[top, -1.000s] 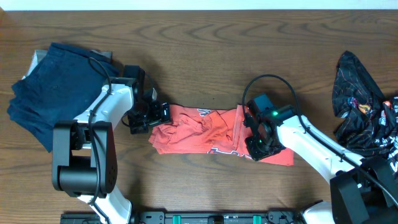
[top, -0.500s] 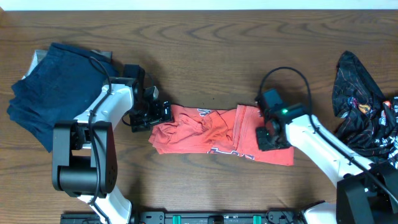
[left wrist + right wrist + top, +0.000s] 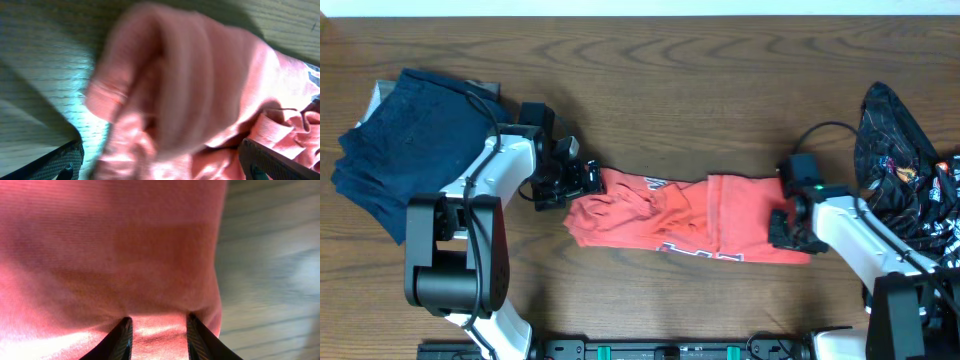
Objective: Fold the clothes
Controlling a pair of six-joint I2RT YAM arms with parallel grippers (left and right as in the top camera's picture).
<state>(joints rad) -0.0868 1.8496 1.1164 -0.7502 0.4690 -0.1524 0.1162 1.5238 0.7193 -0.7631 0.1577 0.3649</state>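
The coral-red T-shirt [image 3: 690, 215] lies stretched across the middle of the table, lettering showing along its front edge. My right gripper [image 3: 783, 228] is at the shirt's right end. In the right wrist view the gripper [image 3: 159, 330] is part open on a flat stretch of the shirt [image 3: 125, 245]. My left gripper [image 3: 582, 180] is at the shirt's left end. In the left wrist view its fingers [image 3: 62, 162] stand wide apart, and bunched, blurred cloth [image 3: 200, 75] lies between them. The left gripper [image 3: 157, 162] is open.
A pile of navy-blue garments [image 3: 410, 140] lies at the far left. A shiny black patterned garment [image 3: 900, 170] lies at the right edge, close behind my right arm. The brown wooden table [image 3: 660, 90] shows behind the shirt.
My right gripper has moved right over the shirt's right part, pulling the shirt out longer and flatter. My left gripper has shifted slightly right at the shirt's left end.
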